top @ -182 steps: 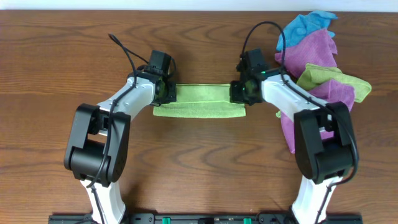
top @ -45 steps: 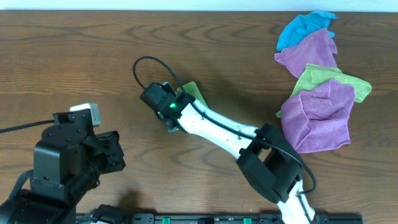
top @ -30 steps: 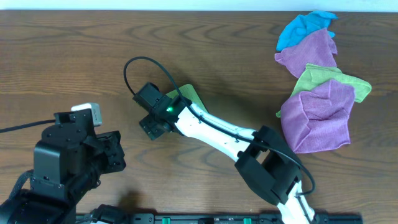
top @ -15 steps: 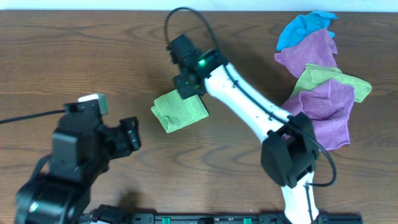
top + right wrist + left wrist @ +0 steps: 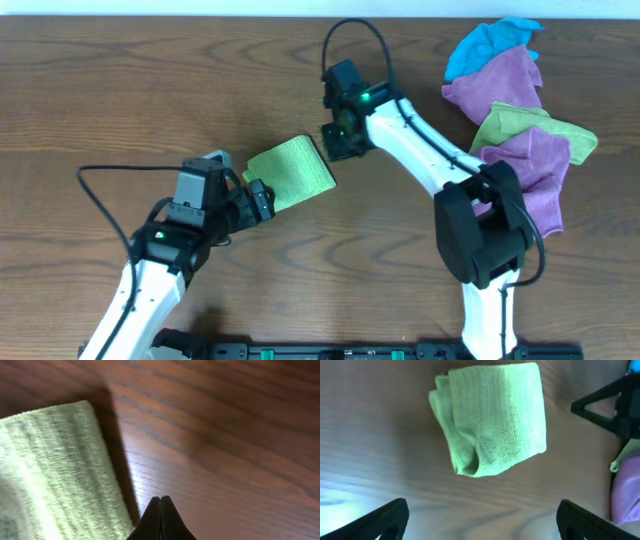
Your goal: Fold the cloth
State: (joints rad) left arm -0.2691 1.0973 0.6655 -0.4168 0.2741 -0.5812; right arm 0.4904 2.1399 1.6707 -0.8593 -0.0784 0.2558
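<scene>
The cloth [image 5: 290,172] lies on the wooden table as a small lime-green folded packet, tilted a little. My left gripper [image 5: 262,200] sits just off its lower-left edge. In the left wrist view the cloth [image 5: 492,417] fills the upper middle, and my left gripper [image 5: 482,522] stands wide open below it with bare wood between the fingertips [image 5: 387,517]. My right gripper [image 5: 335,140] hovers at the cloth's upper-right corner. In the right wrist view it [image 5: 161,501] is shut on nothing, just right of the cloth's edge [image 5: 55,470].
A heap of other cloths lies at the back right: a blue one [image 5: 490,40], a purple one [image 5: 505,80], a lime-green one [image 5: 535,125] and another purple one [image 5: 520,185]. The right arm's links run between that heap and the folded cloth.
My right gripper has shut and drawn back up and to the right, off the folded cloth. My left arm has swung in from the lower left to the cloth's edge, and its gripper has opened.
</scene>
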